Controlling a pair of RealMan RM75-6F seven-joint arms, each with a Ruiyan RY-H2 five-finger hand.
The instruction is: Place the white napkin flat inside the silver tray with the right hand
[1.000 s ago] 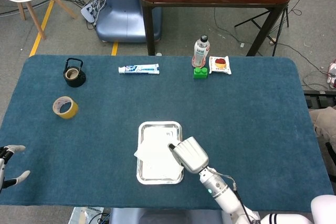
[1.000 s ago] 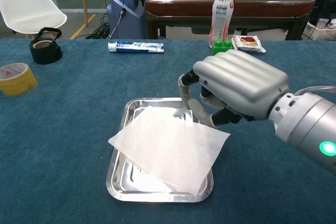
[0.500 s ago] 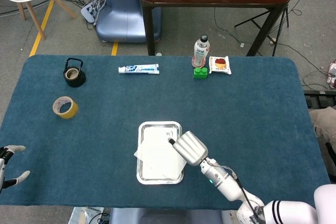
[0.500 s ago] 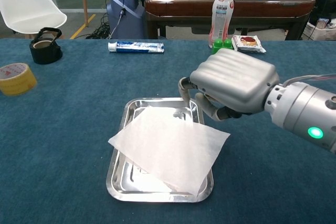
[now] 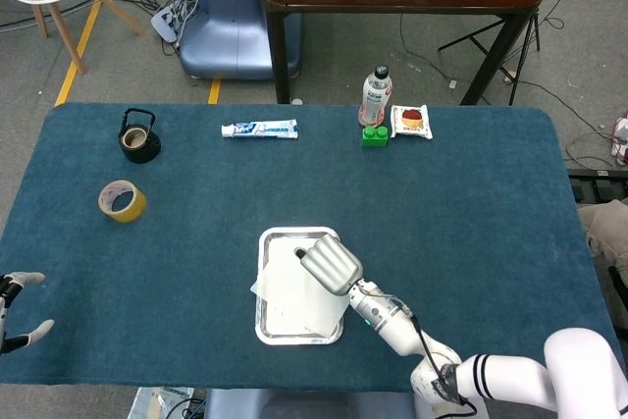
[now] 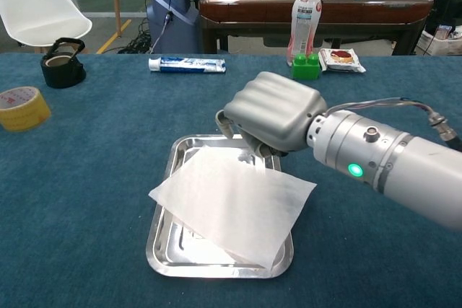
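Note:
The white napkin (image 6: 231,203) lies skewed in the silver tray (image 6: 160,244); its left and right corners overhang the rim. In the head view the napkin (image 5: 289,293) covers most of the tray (image 5: 263,242). My right hand (image 6: 273,110) hovers over the tray's far end, back upward, fingers curled under the palm, with nothing visibly in them. Its fingertips (image 6: 249,154) point down close to the napkin's far corner; I cannot tell whether they touch it. From above, the right hand (image 5: 331,264) hides the tray's far right part. My left hand (image 5: 15,313) waits at the table's near left edge, fingers apart.
A yellow tape roll (image 5: 123,201) and a black pot (image 5: 138,136) sit at the far left. A toothpaste tube (image 5: 259,129), a bottle (image 5: 374,95), a green block (image 5: 374,135) and a snack packet (image 5: 411,121) line the far edge.
My right hand has moved left and farther over the tray's far end, its arm turning. The napkin and tray have stayed in place. The left hand has barely moved.

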